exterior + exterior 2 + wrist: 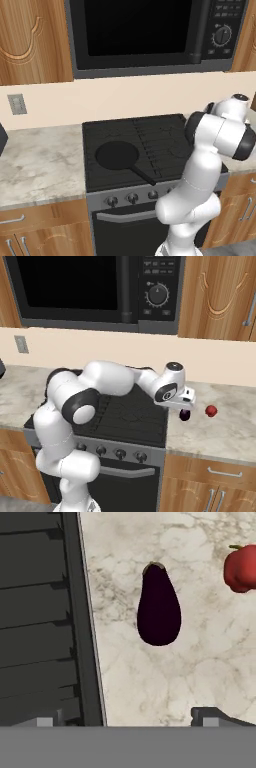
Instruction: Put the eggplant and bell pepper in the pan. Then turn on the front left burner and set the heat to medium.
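A white Franka Panda arm reaches across a simulated kitchen stove toward the first of two vegetables it must load into a skillet. The opening step is in hand: neither vegetable has been picked up, and the stove knobs (120,454) along the near front of the range appear untouched.

In the hand view, the fingers (125,718) stand spread wide at the bottom edge, holding nothing, with the eggplant (158,607) lying on the marble desk (200,662) ahead of them and somewhat off the midline between the tips. It rests lengthwise, stem end away from the camera, just right of the cooktop's edge (82,637). The bell pepper (241,568) sits apart from it, farther right on the same desk.

The next move, by the look of it, calls for lowering the hand straight down, centring over the eggplant and closing across its narrow width; its rounded, smooth body could roll or slip if caught off-centre.

From the right base view, the arm bends low over the stove, elbow to the left, forearm running right, wrist turned so the hand points down at the desk just above the eggplant (185,415), with the pepper (211,411) near it to the right.

Farther left, the pan (117,155) sits empty on the front left burner (107,172), handle pointing near and right. A microwave (150,30) hangs on the far wall above.
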Robot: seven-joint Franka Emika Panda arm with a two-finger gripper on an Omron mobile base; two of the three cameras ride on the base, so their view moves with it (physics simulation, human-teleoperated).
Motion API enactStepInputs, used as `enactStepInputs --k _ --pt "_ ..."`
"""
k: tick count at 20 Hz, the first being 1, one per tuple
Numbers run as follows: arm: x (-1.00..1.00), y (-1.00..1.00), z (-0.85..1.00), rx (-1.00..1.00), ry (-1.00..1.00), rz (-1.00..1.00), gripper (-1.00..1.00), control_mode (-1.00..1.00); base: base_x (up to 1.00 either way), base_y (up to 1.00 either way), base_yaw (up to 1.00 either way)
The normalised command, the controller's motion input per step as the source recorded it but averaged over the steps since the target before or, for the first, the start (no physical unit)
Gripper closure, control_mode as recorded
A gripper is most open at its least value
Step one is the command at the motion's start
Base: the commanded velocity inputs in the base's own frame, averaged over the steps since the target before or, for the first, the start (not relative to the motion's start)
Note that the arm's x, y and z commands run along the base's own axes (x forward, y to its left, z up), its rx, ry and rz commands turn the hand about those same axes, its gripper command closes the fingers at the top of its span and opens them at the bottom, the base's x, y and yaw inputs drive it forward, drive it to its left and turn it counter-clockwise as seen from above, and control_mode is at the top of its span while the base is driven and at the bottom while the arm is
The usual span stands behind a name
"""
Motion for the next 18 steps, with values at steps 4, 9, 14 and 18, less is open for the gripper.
enactStepInputs --k 4,9,14,18 --pt "0.16 -0.29 -0.09 0.07 0.00 0.14 -1.00 -1.00 0.00 0.00 0.00" --pt "0.08 -0.07 -0.19 0.06 -0.02 0.09 -1.00 -1.00 0.00 0.00 0.00" --pt "0.21 0.00 -0.06 0.00 0.00 0.01 -1.00 -1.00 0.00 0.00 0.00" --pt "0.40 0.00 -0.04 0.00 0.01 0.00 -1.00 -1.00 0.00 0.00 0.00"
